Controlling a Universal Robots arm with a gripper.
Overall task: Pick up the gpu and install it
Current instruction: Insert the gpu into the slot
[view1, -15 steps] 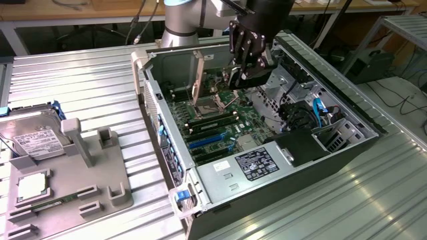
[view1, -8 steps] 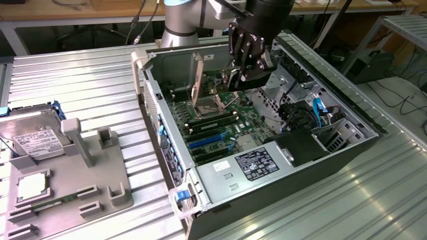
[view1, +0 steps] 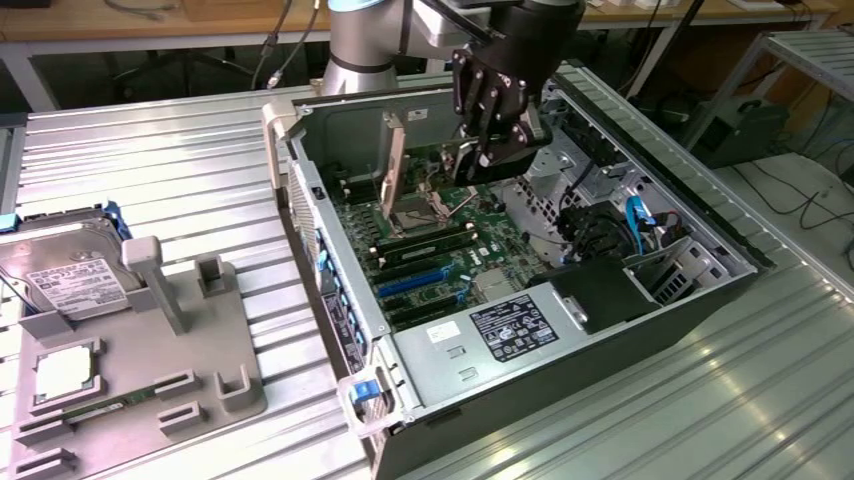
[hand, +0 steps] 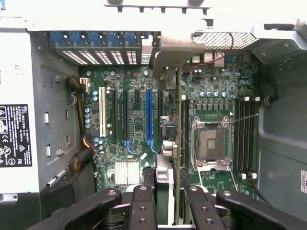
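My gripper (view1: 489,158) hangs above the open computer case (view1: 694,225), shut on the gpu (view1: 398,170). In the wrist view the gpu (hand: 176,143) appears edge-on as a thin green card between the two black fingers (hand: 143,203). Its silver end bracket (hand: 170,52) points toward the case's rear slot openings. The card is held above the motherboard (hand: 129,129), between the blue expansion slot (hand: 148,115) and the empty processor socket (hand: 210,143). Whether its edge touches a slot cannot be made out.
A power supply with a white label (view1: 514,328) fills the case's near end, with cables and a drive cage (view1: 627,230) at the exterior view's right. Outside, a grey fixture (view1: 147,340) holds a hard drive (view1: 67,275) and a processor (view1: 64,372).
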